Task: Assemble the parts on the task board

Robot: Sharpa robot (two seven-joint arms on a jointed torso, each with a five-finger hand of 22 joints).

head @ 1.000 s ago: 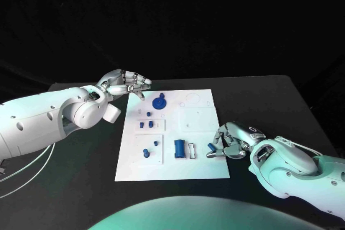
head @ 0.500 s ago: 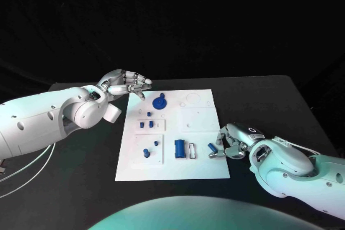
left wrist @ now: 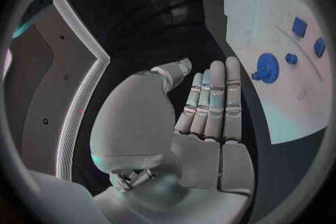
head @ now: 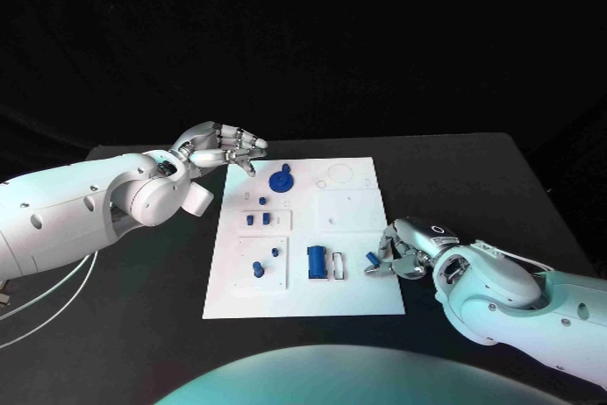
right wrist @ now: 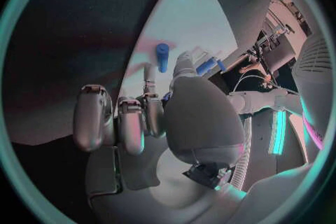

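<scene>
Parts of small blue plastic are scattered over the task board [head: 354,291], the white plate lying flat on the black surface [head: 481,177]. One small blue part [head: 372,259] is pinched in the fingers of the right hand [head: 403,254], at the board's edge nearest that hand. Just beyond its fingertips lies a blue cylinder [head: 315,260], beside a small white frame [head: 338,265]. Further from it, a short blue peg [head: 257,268] and a pair of blue pieces [head: 258,219] are seen. The left hand [head: 222,147] is held above the far corner of the board with its fingers held out nearly straight and nothing in them; a round blue gear-like part [head: 281,179] sits just beside its fingertips.

The parts are judged light, rigid and smooth, so they are likely to slip or roll under a loose pinch. The cylinder is best taken across its middle, on its curved sides; the held part is best gripped near its upper end, so that its lower end stays free for seating. Little force should be needed, though a tilted part may jam. How firmly the held part is seated between the fingers cannot be told.
</scene>
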